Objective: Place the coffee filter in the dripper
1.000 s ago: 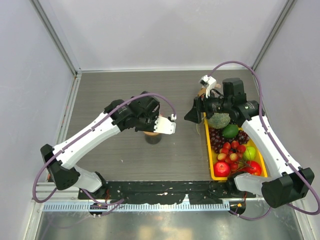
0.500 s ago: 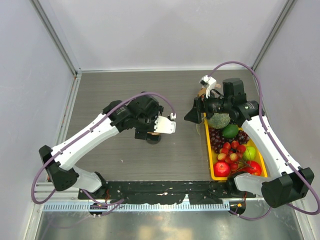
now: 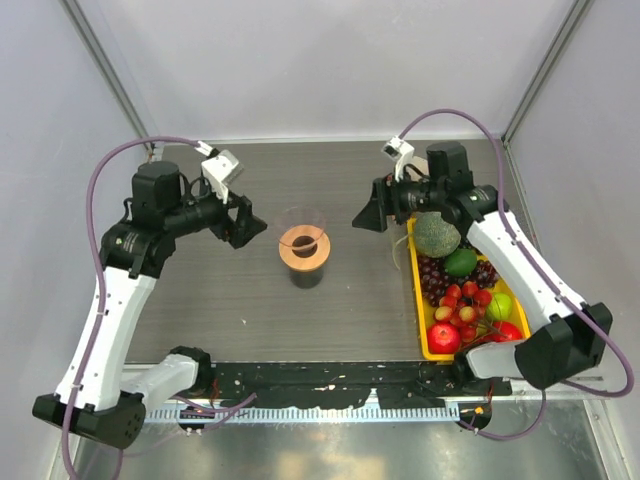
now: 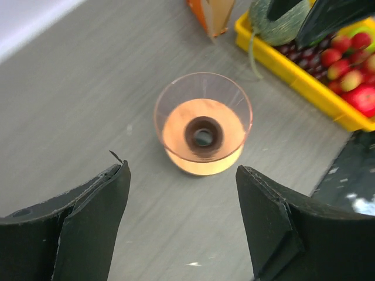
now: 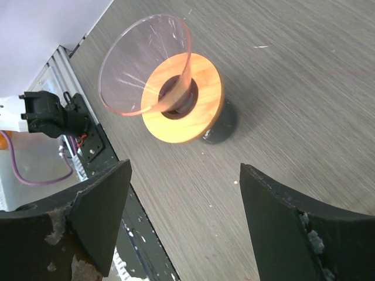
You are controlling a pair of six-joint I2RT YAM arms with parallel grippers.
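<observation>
The dripper (image 3: 304, 243), a clear glass cone on a round orange-brown collar with a dark centre hole, stands upright mid-table; no paper shows in it. It also appears in the left wrist view (image 4: 203, 126) and the right wrist view (image 5: 170, 82). My left gripper (image 3: 246, 222) hangs open to its left, apart from it, nothing between the fingers (image 4: 181, 171). My right gripper (image 3: 366, 214) hangs open to the dripper's right, also holding nothing (image 5: 184, 167). A single coffee filter is out of view.
A yellow tray (image 3: 416, 290) of fruit, with a green melon (image 3: 437, 235), grapes and red fruit, lies at the right, its rim (image 4: 293, 70) showing in the left wrist view. An orange and tan object (image 4: 212, 13) stands beside the tray's far end.
The left arm has drawn back from over the dripper to the left and its gripper has gone from shut to open. The right gripper has shifted slightly left and up.
</observation>
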